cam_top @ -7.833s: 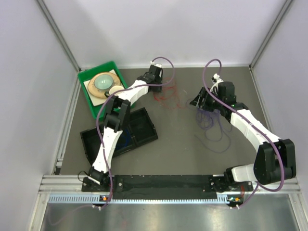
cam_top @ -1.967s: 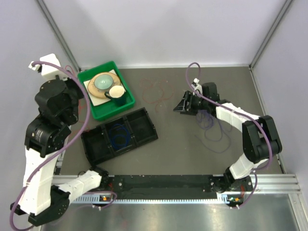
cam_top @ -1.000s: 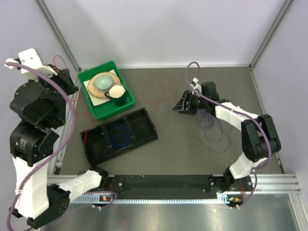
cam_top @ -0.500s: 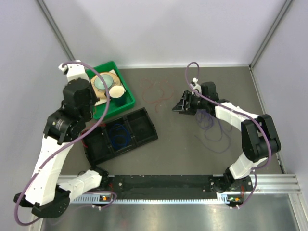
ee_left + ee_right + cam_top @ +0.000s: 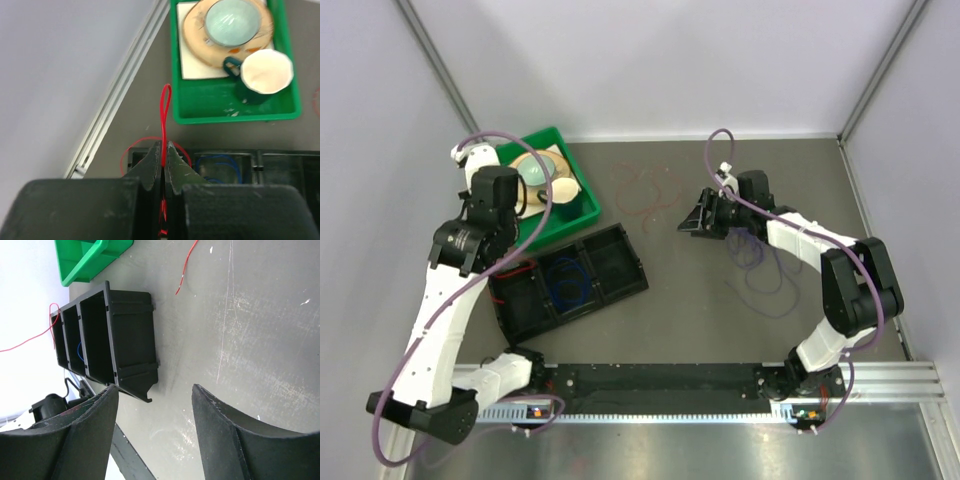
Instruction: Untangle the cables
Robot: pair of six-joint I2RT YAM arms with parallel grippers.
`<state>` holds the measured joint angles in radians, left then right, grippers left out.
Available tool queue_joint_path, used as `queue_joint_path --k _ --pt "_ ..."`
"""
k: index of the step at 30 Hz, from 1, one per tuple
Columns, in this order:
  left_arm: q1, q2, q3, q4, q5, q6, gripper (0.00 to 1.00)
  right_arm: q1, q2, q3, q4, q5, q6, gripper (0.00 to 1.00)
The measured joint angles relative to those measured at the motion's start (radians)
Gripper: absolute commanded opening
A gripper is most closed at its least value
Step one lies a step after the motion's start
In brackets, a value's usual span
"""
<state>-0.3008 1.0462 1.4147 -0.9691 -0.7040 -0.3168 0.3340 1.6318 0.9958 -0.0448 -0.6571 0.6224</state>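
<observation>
**Item 1, left arm** (image 5: 440,310). Based at the near left corner of the tabletop (image 5: 700,310), it rises steeply and folds over. Its wrist hangs above the left end of the black tray (image 5: 620,262).

**Item 2, left gripper** (image 5: 163,150). It points more level than down, with its jaws pinched narrow on a red cable (image 5: 164,115). A slim loop of this cable stands out past the fingertips. More of it arcs over the rim of the tray's left compartment.

**Item 3, blue cable** (image 5: 565,285). It is loosely coiled and lies in the middle compartment of the black tray, toward the near left.

**Item 4, right arm** (image 5: 810,245). Based at the near right corner, it is stretched low toward the middle of the tabletop.

**Item 5, right gripper** (image 5: 155,389). It faces the black tray, its jaws spread wide with nothing between them.

**Item 6, purple cables** (image 5: 760,270). These are tangled thin loops on the tabletop, right of centre, partly under the right arm.

**Item 7, red cables** (image 5: 645,190). These are faint loose curls near the middle of the far edge, apart from the right gripper.

**Item 8, green tray** (image 5: 582,210). It sits in the far left corner and holds a plate (image 5: 192,25) and a cup (image 5: 265,72).
</observation>
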Motion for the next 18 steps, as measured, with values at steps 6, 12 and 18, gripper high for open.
queue_joint_path --k 6,12,18 --pt "0.061 0.006 0.037 -0.061 0.034 0.008 0.0 0.0 0.0 0.0 0.0 -0.001 0.0 0.6" --pt "0.061 0.006 0.274 -0.129 0.106 0.03 0.0 0.0 0.0 0.0 0.004 -0.004 0.006 0.6" --pt "0.061 -0.032 0.336 -0.146 0.194 0.047 0.0 0.01 0.0 0.0 0.02 -0.004 0.011 0.6"
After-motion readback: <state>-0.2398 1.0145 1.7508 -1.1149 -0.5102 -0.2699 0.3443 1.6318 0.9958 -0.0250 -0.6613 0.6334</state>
